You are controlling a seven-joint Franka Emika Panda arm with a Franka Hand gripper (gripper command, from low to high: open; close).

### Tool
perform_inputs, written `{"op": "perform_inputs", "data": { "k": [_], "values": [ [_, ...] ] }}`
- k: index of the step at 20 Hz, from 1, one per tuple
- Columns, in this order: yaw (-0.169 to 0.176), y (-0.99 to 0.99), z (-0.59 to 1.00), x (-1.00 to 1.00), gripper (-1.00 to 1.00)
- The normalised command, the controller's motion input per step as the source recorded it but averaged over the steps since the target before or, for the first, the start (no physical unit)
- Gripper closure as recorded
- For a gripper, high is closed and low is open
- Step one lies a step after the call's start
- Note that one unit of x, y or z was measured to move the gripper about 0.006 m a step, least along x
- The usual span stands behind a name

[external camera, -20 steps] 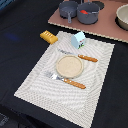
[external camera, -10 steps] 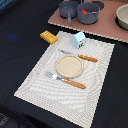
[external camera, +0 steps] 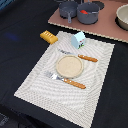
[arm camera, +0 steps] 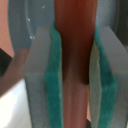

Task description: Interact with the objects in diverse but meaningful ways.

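Black table (external camera: 20, 35) w/ striped placemat (external camera: 100, 75), pink board (external camera: 107, 27), bread piece (external camera: 48, 36).

no visible change since earlier frames.

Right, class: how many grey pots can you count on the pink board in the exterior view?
2. One grey pot sits toward the exterior view's left; the other grey pot, holding something red, stands beside it on the right. The board runs out of frame, so more may be hidden.
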Motion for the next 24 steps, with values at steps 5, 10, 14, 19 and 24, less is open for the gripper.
{"op": "perform_inputs", "data": {
  "k": [5, 10, 14, 19, 24],
  "values": [
    [0.0, 0.0, -0.16, -0.14, -1.0],
    [0.0, 0.0, -0.12, -0.12, -1.0],
    [0.0, 0.0, -0.03, -0.08, -1.0],
    [-0.079, -0.25, 0.29, -0.13, -1.0],
    [-0.147, -0.59, 0.22, -0.29, -1.0]
  ]
}}
